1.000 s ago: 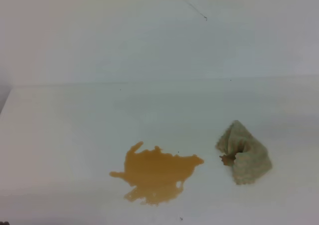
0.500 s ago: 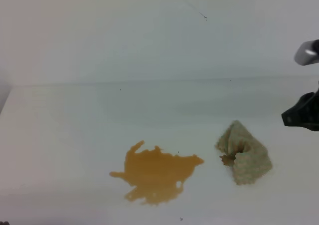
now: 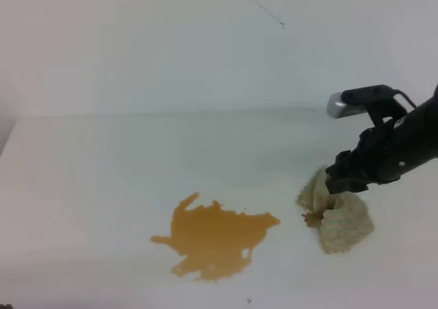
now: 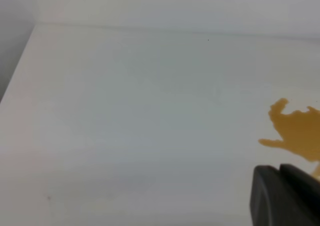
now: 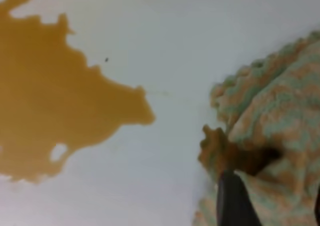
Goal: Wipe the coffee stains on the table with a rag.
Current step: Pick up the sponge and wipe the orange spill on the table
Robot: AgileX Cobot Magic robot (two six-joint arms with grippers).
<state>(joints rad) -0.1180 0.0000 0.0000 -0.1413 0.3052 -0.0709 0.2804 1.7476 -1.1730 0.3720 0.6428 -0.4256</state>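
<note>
Right gripper (image 3: pixel 340 183) spread wide over one rag (image 3: pixel 342 221), nothing held; one coffee stain (image 3: pixel 213 237).

The right arm (image 3: pixel 397 151) is matte black, carrying a silver-capped camera bar (image 3: pixel 363 100).

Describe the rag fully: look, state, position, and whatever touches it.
The rag is a small, bunched beige-grey cloth with a coarse woven texture and a brown-stained patch at the fold on its left side. It sits crumpled in a mound on the white table, to the right of the coffee stain and apart from it. The right pincer hangs over its upper edge; whether it touches the cloth cannot be told.
</note>
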